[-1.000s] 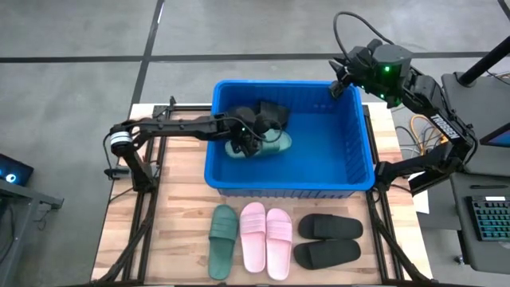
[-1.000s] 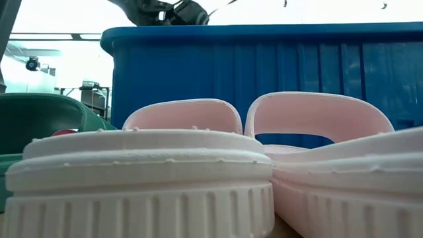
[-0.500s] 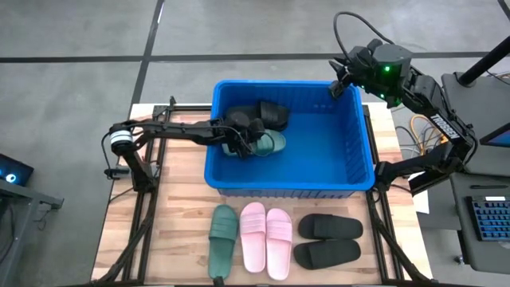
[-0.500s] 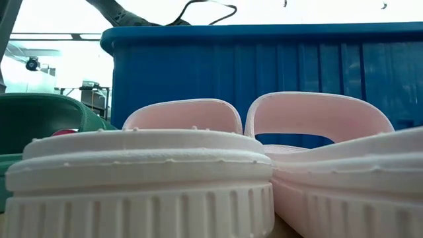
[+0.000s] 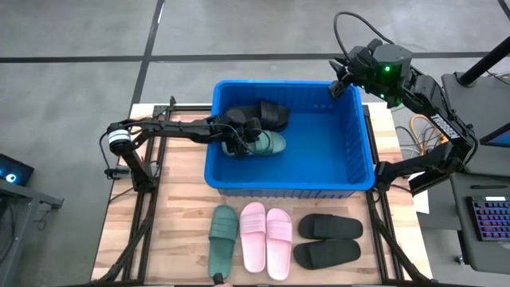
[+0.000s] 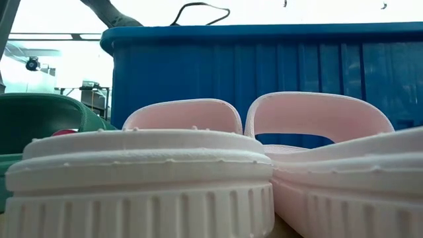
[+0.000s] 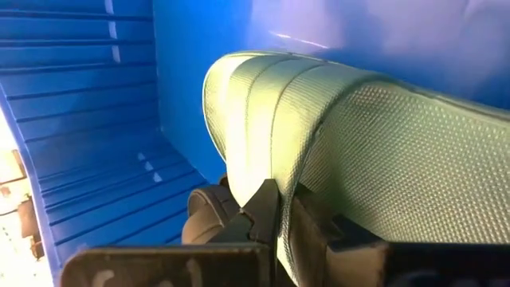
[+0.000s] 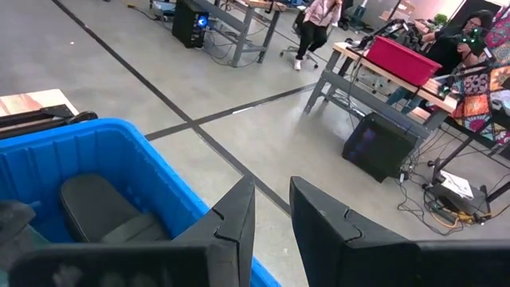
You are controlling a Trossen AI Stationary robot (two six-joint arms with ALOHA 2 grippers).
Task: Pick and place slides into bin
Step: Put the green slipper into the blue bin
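Inside bin (image 5: pixel 358 127), left end effector (image 5: pixel 237 142) is gripping green slide (image 5: pixel 267 144) by its edge, w/ slide's long axis running away from it toward right arm; right end effector (image 8: pixel 269 211), narrowly open, is waiting over bin's far corner.

The left gripper (image 5: pixel 239 137) has drawn back toward the bin's (image 5: pixel 288 186) left wall, seemingly dragging the green slide (image 5: pixel 261 144).

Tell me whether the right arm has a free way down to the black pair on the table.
Probably yes: the black pair lies uncovered on the table, in front of the bin, while the right gripper hangs over the bin's far right corner. Reach is unproven.
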